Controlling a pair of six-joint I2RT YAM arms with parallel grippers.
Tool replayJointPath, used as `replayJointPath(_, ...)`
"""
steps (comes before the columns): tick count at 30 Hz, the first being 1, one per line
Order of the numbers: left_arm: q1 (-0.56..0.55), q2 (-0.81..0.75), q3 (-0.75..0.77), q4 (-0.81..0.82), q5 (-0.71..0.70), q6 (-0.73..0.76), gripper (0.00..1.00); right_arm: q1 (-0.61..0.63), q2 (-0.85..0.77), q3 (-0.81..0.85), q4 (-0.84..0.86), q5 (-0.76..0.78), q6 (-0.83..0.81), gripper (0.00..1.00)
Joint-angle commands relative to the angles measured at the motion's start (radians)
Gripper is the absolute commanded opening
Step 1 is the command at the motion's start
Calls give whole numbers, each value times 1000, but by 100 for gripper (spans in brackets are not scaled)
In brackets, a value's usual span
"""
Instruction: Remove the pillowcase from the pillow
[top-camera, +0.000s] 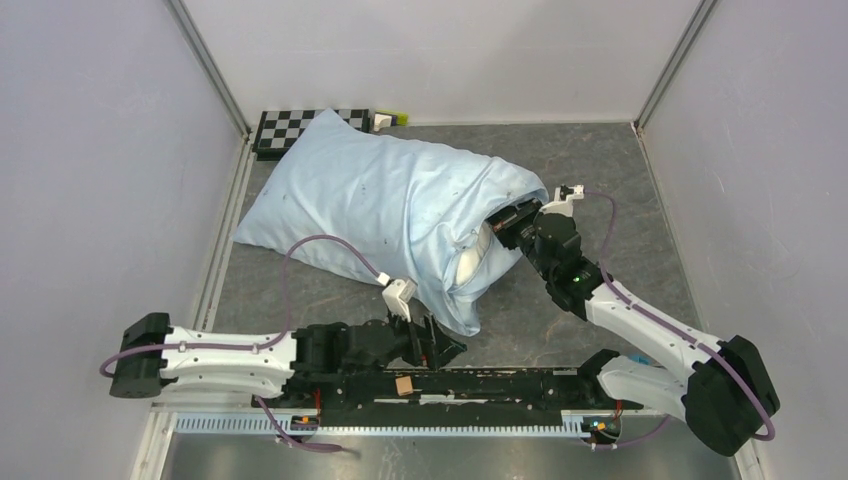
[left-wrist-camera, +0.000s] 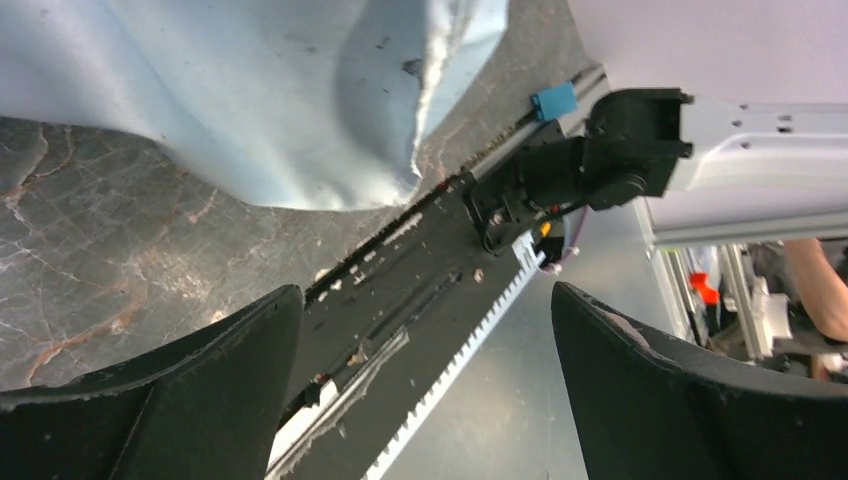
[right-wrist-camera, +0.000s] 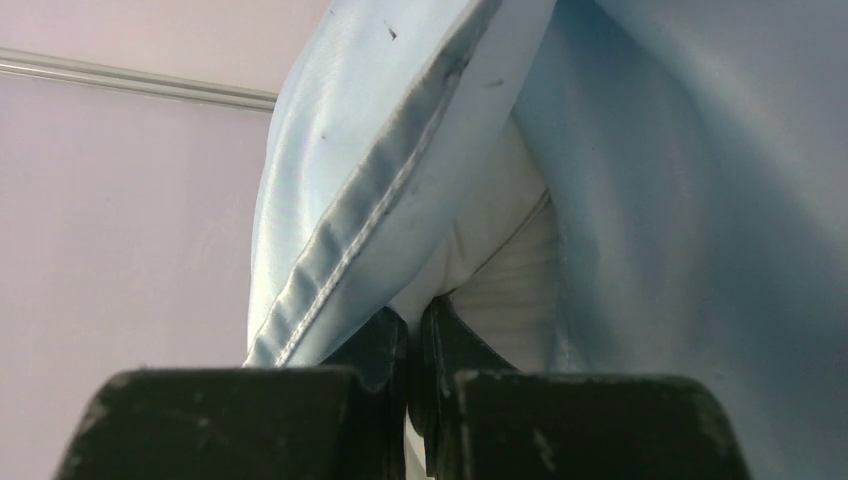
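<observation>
The pale blue pillowcase (top-camera: 380, 200) lies wrinkled across the back left of the table with the pillow inside it. The cream-white pillow (top-camera: 478, 262) shows only at the open mouth on the right. My right gripper (top-camera: 508, 228) reaches into that mouth. In the right wrist view the right gripper (right-wrist-camera: 418, 320) is shut on a fold of the pillow (right-wrist-camera: 500, 230), with the pillowcase (right-wrist-camera: 700, 200) hem draped over the left finger. My left gripper (top-camera: 440, 345) is open and empty, low near the front edge, just below the pillowcase's hanging corner (left-wrist-camera: 250, 90). The left wrist view shows the left gripper (left-wrist-camera: 425, 330) with its fingers wide apart.
A checkerboard card (top-camera: 290, 125) and a small yellow-green object (top-camera: 392, 118) sit at the back wall. Pale walls close in on three sides. The black arm-mount rail (top-camera: 480, 385) runs along the near edge, seen between the left fingers (left-wrist-camera: 400, 290).
</observation>
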Motion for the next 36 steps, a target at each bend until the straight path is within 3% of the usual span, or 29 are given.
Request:
replayJointPath(1, -25, 88, 18, 112, -140, -43, 100, 6, -26, 69, 126, 41, 65, 0)
replayJointPath(7, -29, 225, 85, 153, -218, -38, 100, 12, -35, 59, 145, 32, 86, 0)
replayJointPath(12, -30, 300, 16, 340, -371, -58, 89, 22, -54, 59, 151, 25, 89, 0)
replayJointPath(13, -30, 310, 11, 388, -380, -32, 82, 26, -58, 59, 147, 29, 89, 0)
replayJointPath(15, -29, 338, 16, 447, -373, 24, 52, 27, -65, 59, 145, 35, 88, 0)
replayJointPath(16, -30, 355, 29, 443, -369, 40, 31, 28, -68, 59, 142, 39, 88, 0)
replayJointPath(18, -28, 384, 49, 413, -355, 50, 4, 28, -72, 62, 136, 50, 89, 0)
replayJointPath(23, -30, 428, 15, 414, -313, 85, 2, 28, -73, 85, 117, 66, 98, 0)
replayJointPath(26, -30, 450, -26, 379, -363, 83, 2, 28, -69, 106, 107, 66, 108, 0)
replayJointPath(30, -21, 570, 60, 96, -500, 46, 2, 28, -76, 138, 81, 71, 109, 0)
replayJointPath(34, 3, 761, 314, -475, -660, -179, 2, 28, -105, 144, 50, 83, 99, 0)
replayJointPath(36, 28, 796, 371, -634, -694, -247, 2, 25, -128, 159, -17, 104, 68, 0)
